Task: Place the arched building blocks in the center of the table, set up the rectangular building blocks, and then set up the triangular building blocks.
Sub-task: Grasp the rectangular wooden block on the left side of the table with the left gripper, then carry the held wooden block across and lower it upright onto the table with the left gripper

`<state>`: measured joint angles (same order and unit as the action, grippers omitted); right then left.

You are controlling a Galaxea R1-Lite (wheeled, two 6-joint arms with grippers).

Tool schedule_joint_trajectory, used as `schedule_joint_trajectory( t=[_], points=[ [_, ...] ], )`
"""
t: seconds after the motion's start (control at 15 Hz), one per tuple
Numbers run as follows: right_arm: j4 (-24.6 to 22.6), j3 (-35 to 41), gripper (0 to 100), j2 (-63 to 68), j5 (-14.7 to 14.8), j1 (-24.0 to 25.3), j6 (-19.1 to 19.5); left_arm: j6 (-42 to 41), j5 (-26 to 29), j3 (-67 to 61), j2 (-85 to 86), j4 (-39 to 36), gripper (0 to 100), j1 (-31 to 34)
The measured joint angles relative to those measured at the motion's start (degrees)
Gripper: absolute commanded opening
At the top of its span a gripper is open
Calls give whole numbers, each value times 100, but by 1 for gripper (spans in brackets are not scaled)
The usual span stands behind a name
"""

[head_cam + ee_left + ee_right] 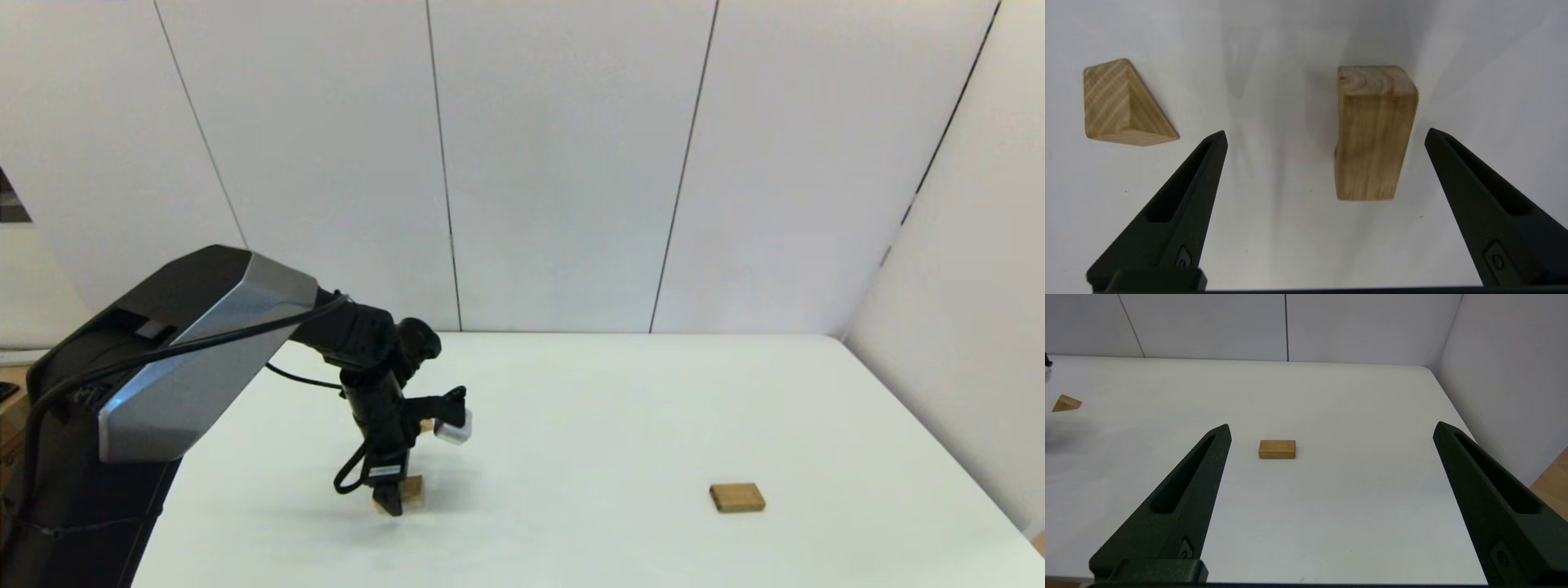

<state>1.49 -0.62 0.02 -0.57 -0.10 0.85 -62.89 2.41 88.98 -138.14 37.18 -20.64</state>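
A: What sits nearest the front edge of the white tabletop [620, 425]?

B: On the left side, the chunky tan wooden arched block [1374, 130], with the left gripper [1325, 136] poised over it. Its black fingers are spread wide, one on each side of the block, touching nothing and holding nothing.

A: How should it handle?

B: Likely solid, stiff and light; smooth wood, so somewhat slippery. I'd pinch it across the two long flat faces, near the middle.

A: And the other pieces?

B: The thin tan-brown rectangular wooden slab [737, 496] lies flat toward the right front, well apart from the arched block. The right gripper [1331, 428] hangs back off the front edge, fingers wide apart and empty. A little farther in on the left, near the arched block, rests the small tan wooden triangular prism [1124, 104].
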Motion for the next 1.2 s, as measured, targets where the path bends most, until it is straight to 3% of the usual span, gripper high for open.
schedule_joint_trajectory(
  t=[0.53, 0.6, 1.2],
  points=[
    [0, 0, 100, 0, -2, 0, -1, 5, -16, -4, 20, 28, 100, -2],
    [-1, 0, 100, 0, -2, 0, 0, -1, -16, -4, 20, 30, 0, -2],
    [0, 0, 100, 0, -2, 0, 0, 33, -16, 10, -15, 52, 0, -11]
  ],
)
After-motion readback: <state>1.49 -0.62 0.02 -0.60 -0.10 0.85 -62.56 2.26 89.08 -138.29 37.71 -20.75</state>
